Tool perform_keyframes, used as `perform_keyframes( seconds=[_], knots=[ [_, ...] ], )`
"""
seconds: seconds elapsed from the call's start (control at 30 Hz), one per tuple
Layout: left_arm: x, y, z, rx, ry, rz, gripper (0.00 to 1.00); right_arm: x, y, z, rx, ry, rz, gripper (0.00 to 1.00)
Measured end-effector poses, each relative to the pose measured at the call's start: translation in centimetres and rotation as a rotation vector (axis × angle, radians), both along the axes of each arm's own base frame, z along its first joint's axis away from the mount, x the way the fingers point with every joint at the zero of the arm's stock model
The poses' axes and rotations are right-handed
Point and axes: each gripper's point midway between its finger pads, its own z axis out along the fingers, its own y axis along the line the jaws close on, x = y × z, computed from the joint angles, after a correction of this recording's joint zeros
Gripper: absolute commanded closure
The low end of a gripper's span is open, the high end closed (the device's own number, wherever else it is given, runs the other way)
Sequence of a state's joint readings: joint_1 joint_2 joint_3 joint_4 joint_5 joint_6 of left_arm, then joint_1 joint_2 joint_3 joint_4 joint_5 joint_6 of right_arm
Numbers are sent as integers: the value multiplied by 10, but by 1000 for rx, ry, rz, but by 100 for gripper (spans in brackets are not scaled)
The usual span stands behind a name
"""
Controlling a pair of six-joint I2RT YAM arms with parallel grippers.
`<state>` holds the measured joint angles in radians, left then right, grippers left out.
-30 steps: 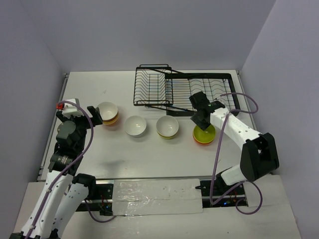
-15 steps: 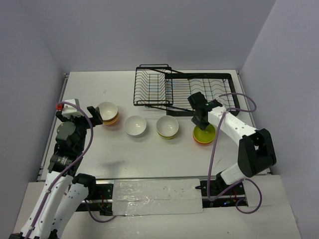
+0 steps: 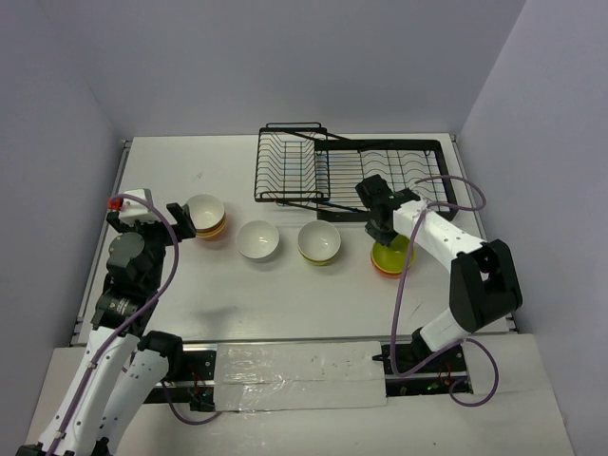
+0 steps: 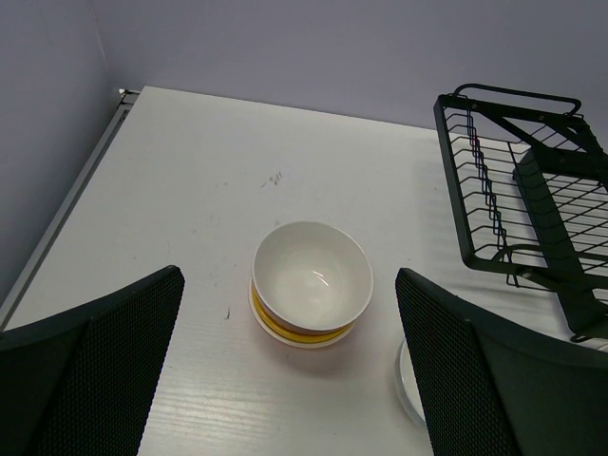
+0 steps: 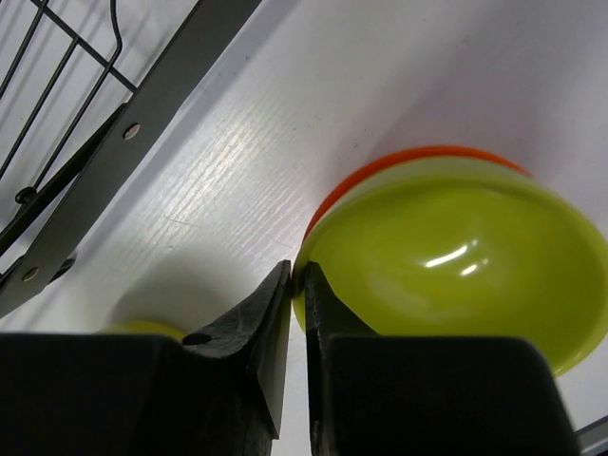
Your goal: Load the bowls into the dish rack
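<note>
bowl (image 5: 456, 256): glossy lime-green inside, nested in an orange one, rim seemingly pinched.

Dish rack (image 5: 142, 122) stands just beside lime-green bowl (image 5: 456, 271).

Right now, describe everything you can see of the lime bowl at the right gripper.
The lime bowl is small, round and glossy, with highlights on its lime-green inside. An orange band shows under its rim; that is another bowl beneath. It sits upright and empty in the orange bowl on the white table, just in front of the rack, rightmost in the row. The right gripper pinches its rim on the rack side, one finger inside, one outside.
</note>
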<state>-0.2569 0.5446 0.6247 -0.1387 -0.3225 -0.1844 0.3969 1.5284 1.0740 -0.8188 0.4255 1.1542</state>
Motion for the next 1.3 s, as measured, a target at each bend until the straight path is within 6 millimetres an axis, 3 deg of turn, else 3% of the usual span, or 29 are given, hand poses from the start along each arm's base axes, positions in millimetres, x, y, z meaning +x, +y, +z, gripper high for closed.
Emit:
perform_keyframes(
  seconds=[0.2, 0.37, 0.83, 1.03, 1.3],
  knots=[
    [0, 1, 0, 8, 1, 4, 1, -2, 1, 4, -17, 13, 34, 99],
    [0, 1, 0, 8, 1, 6, 1, -6, 5, 18, -7, -12, 86, 100],
    [2, 0, -4, 10, 15, 4, 1, -3, 35, 124, 171, -330, 346, 100],
    [2, 0, -4, 11, 16, 3, 1, 27, 40, 171, 210, -526, 454, 100],
    [1, 0, -7, 12, 29, 4, 1, 90, 0, 228, 267, -832, 405, 100]
  ],
)
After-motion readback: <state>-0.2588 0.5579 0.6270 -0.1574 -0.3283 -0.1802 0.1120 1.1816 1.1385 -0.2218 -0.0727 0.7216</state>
